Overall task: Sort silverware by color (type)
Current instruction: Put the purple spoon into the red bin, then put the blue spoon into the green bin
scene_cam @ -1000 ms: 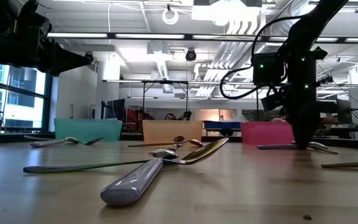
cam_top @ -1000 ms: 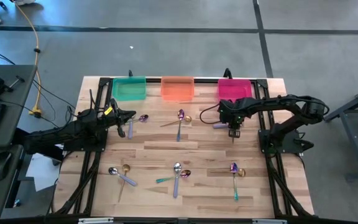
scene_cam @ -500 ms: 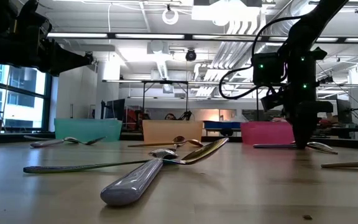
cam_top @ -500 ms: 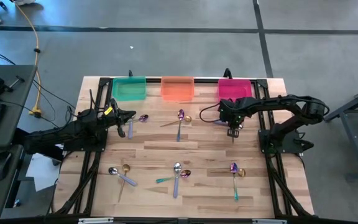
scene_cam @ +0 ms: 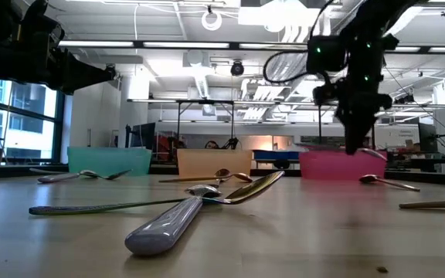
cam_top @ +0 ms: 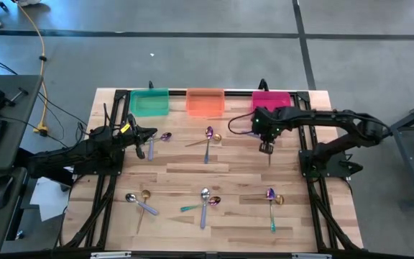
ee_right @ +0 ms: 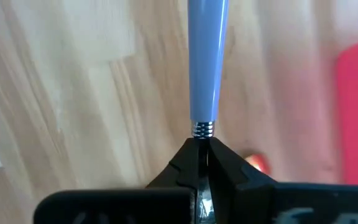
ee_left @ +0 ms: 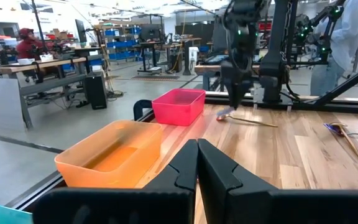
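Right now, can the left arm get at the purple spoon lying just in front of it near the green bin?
Probably yes. The left gripper is shut and empty, hovering right beside the purple spoon, with a lavender-handled utensil lying across the spoon's handle. The right gripper is busy across the table, shut on a blue-handled utensil.

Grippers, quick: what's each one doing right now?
Left gripper: shut, empty, near the green bin.
Right gripper: shut on a blue-handled utensil, lifted by the pink bin.
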You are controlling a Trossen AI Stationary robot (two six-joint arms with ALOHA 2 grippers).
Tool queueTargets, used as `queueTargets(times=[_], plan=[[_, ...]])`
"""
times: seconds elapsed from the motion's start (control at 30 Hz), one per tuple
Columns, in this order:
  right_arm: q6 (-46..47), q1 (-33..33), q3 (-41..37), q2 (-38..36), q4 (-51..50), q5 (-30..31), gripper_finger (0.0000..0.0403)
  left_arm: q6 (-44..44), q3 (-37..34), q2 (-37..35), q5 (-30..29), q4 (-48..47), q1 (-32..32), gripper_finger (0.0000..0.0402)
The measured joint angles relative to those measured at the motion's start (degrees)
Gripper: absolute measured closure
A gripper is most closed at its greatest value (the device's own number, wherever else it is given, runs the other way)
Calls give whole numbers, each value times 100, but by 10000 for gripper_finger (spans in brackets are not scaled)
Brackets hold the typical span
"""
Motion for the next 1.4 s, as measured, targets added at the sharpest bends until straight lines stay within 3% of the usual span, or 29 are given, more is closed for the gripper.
queueTargets(times=[0.3, 0.63, 1.1, 1.4], plan=[[-1392, -1158, 842, -5, -67, 1028, 403, 1, 0, -1, 0, 0, 0, 401], [-2443, -2607, 665, 358, 367, 942, 403, 2, 0, 0, 0, -1, 0, 401], [-2804, -2905, 634, 1441, 857, 923, 400, 2, 0, -2, 0, 1, 0, 401], [-2299, -2681, 664, 1009, 830, 1437, 316, 10, 0, -2, -52, 2, 5, 401]])
